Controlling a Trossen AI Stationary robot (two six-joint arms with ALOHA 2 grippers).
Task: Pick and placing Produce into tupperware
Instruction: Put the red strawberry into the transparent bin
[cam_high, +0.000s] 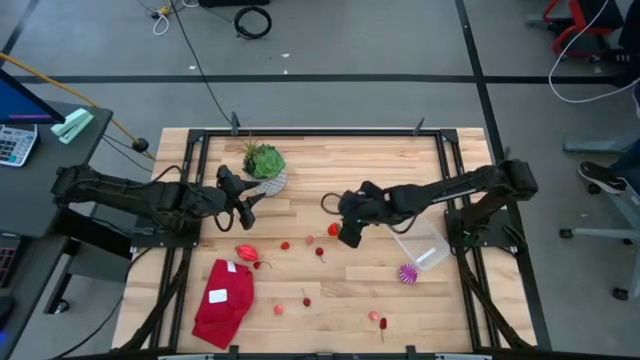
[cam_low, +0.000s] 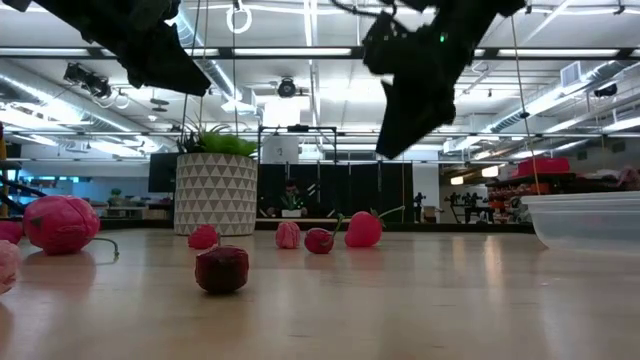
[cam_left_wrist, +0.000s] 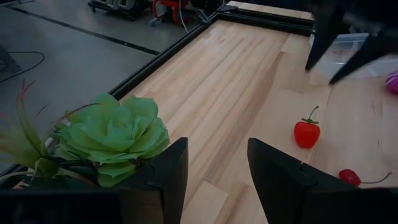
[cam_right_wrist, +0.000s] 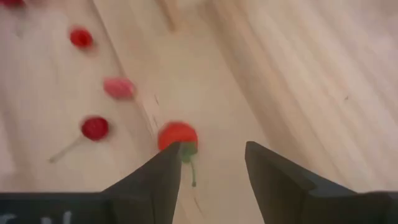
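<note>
Small red and pink produce pieces lie scattered on the wooden table (cam_high: 400, 160). Among them are a red strawberry (cam_high: 334, 229) (cam_right_wrist: 177, 135), a large pink piece (cam_high: 247, 252) and a purple-and-white striped ball (cam_high: 408, 273). The clear tupperware (cam_high: 422, 248) (cam_low: 590, 215) stands on the table at the right. My right gripper (cam_high: 348, 234) (cam_right_wrist: 211, 158) hangs open, tilted downward, well above the strawberry, which lies untouched. My left gripper (cam_high: 245, 205) (cam_left_wrist: 217, 155) waits open beside the green potted plant (cam_high: 265, 168).
The white patterned plant pot (cam_low: 215, 192) stands toward the far left of the table. A red cloth (cam_high: 225, 300) with a white label lies near the front left. More berries lie toward the front (cam_high: 306, 300) (cam_high: 378, 319). A black frame (cam_high: 330, 132) borders the table.
</note>
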